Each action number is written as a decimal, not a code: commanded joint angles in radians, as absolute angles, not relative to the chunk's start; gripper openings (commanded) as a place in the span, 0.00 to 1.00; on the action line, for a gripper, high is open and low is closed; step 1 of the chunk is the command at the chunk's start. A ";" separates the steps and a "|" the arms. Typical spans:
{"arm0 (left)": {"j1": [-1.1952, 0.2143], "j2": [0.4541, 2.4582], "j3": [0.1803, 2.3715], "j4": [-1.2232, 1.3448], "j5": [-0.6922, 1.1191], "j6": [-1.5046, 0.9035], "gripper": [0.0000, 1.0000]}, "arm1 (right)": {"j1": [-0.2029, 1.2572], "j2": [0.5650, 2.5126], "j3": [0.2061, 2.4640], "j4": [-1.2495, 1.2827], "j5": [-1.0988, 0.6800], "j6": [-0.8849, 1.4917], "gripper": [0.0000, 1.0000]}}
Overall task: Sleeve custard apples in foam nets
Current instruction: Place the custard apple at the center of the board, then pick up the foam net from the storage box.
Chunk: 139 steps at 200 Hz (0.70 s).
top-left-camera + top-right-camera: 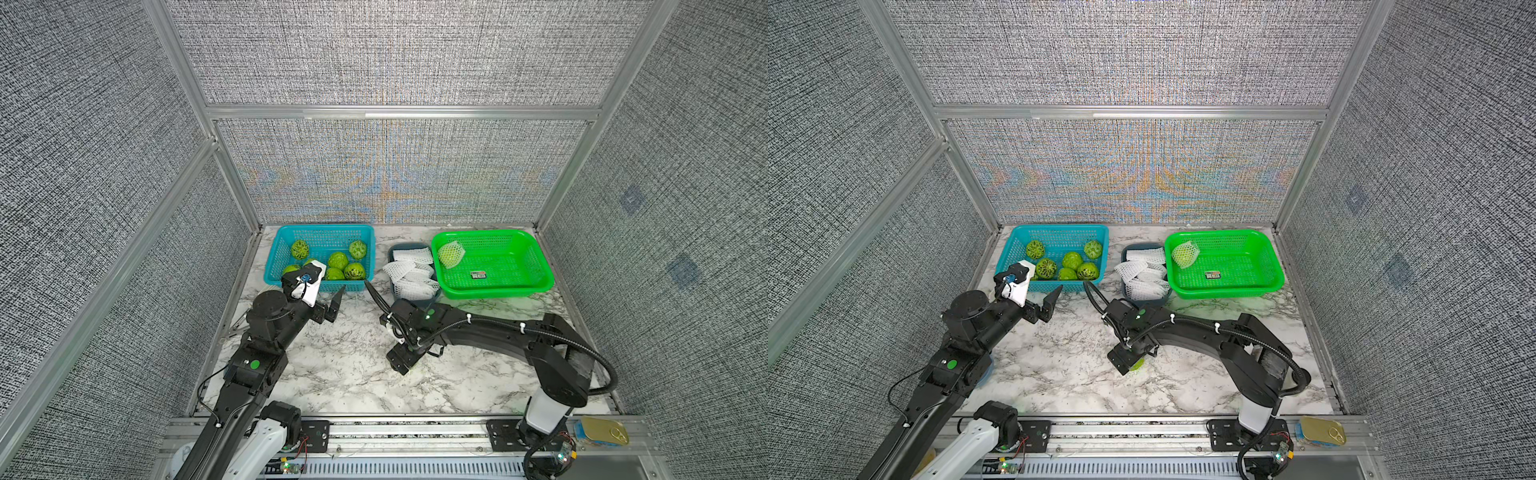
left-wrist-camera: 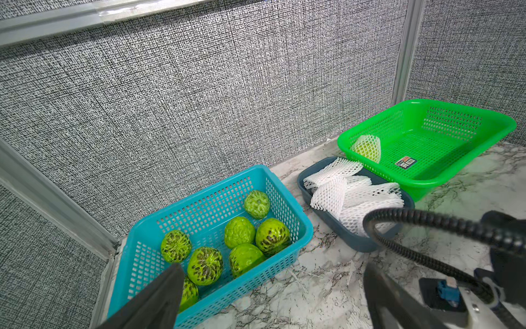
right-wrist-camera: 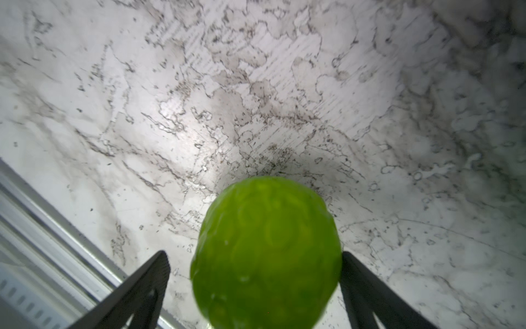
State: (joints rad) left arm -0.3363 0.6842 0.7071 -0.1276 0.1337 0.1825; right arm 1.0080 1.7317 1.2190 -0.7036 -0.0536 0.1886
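Green custard apple point(image 3: 266, 250) sits between right hand's point(image 3: 254, 253) parted jaws; left hand point(image 2: 273, 266) also spread.

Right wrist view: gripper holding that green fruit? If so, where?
Not held. The right gripper is open around the custard apple, with a clear gap at one finger. The left gripper is open and empty.

Custard apples point(image 2: 240, 236) in blue basket point(image 2: 256, 277), nets point(image 2: 355, 196) in tray point(image 2: 358, 245)

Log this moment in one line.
left gripper: open, empty | right gripper: open astride bare bumpy green custard apple on white marble table
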 commanded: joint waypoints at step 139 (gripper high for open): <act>-0.335 0.996 0.952 -0.219 0.176 -0.141 0.91 | 0.727 1.185 1.146 -0.469 0.098 0.261 0.93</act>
State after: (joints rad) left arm -0.3359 0.9142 0.8989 -0.1661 0.1310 -0.0227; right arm 0.8009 1.2713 1.1881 -0.6182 0.0692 0.1825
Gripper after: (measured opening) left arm 0.924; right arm 0.939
